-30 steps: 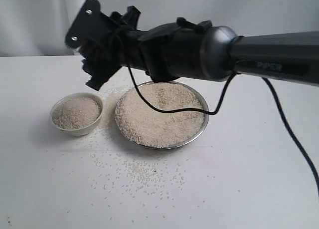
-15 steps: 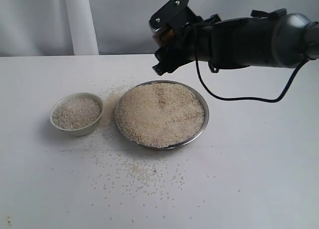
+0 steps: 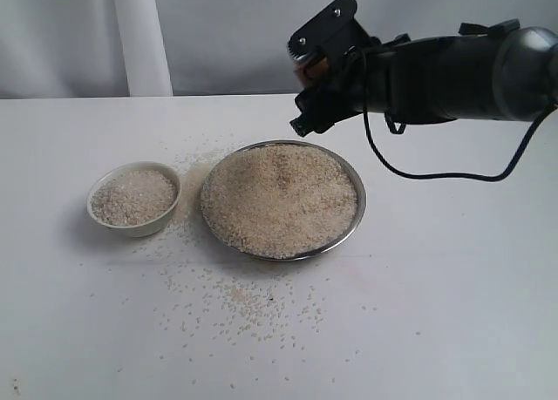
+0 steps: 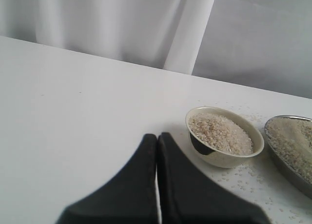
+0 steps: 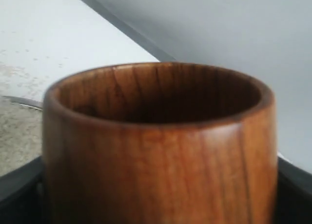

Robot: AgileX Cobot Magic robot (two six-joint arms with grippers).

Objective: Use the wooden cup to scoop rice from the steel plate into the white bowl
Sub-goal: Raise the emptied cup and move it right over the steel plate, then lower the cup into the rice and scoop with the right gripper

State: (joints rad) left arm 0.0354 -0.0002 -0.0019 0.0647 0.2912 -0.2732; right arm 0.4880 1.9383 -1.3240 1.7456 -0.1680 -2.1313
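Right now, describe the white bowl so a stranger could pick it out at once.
On the white table, find the wide steel plate heaped with rice. Just to its left in the exterior view, not touching it, sits the white bowl. It is the smaller dish, cream ceramic with thick sloping sides rather than shiny metal.

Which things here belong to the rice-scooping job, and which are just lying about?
Job: wooden cup in the right claw, rice, steel plate, white bowl.
Lying about: spilled grains on the table, white curtain, shut left claw.
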